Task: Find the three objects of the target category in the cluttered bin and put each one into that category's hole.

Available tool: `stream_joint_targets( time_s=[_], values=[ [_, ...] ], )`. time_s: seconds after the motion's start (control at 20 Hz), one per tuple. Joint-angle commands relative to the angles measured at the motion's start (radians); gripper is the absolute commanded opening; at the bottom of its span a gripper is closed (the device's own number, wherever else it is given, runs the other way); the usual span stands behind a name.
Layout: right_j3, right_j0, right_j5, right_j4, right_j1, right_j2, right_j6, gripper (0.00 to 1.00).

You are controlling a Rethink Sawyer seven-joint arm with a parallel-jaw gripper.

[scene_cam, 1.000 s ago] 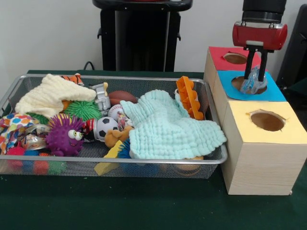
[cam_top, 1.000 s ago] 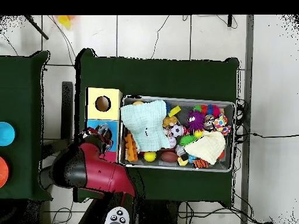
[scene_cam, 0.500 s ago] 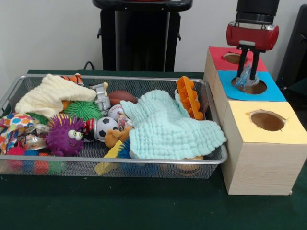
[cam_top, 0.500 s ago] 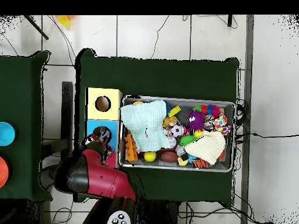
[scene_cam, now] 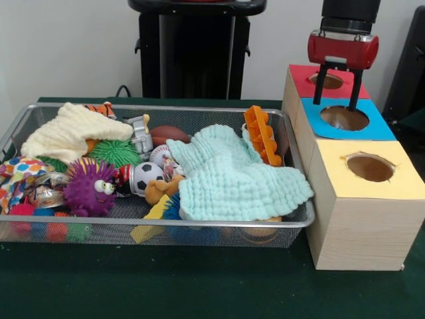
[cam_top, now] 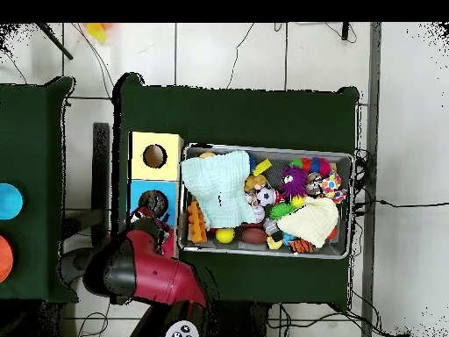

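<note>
The robot's red-and-black hand [scene_cam: 337, 94] is hanging empty with fingers spread, directly above the round hole in the blue-topped wooden box [scene_cam: 344, 117]. The wide silver wire-mesh bin [scene_cam: 199, 226] is lying well off to the side on the green surface [scene_cam: 199, 286], in the front view to the hand's left.

A plain white wall [scene_cam: 73, 46] stands far behind the dark green cloth-covered table [scene_cam: 199, 286]. From above, the floor of pale square tiles [cam_top: 228, 53] carries thin black cables [cam_top: 386, 204], and a second green-covered table [cam_top: 35, 175] stands at the left.
</note>
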Motion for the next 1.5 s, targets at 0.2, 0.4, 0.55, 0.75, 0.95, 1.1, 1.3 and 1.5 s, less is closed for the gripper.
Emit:
stream_joint_targets(
  time_s=[0.2,0.4,0.55,0.75,0.95,1.1,1.3,1.5],
  values=[
    [0.058,-0.018,-0.023,0.016,-0.018,0.089,0.238,1.00],
    [0.037,0.013,0.031,0.030,-0.037,0.035,0.204,1.00],
    [0.009,0.027,0.091,0.028,-0.058,-0.014,0.169,1.00],
    [-0.033,0.036,0.167,0.013,-0.083,-0.063,0.132,1.00],
    [-0.056,0.023,0.197,-0.007,-0.092,-0.074,0.108,1.00],
    [-0.069,0.002,0.199,-0.022,-0.092,-0.066,0.094,1.00],
    [-0.080,-0.028,0.187,-0.046,-0.089,-0.054,0.072,1.00],
    [-0.088,-0.050,0.164,-0.069,-0.073,-0.064,0.050,1.00]
  ],
)
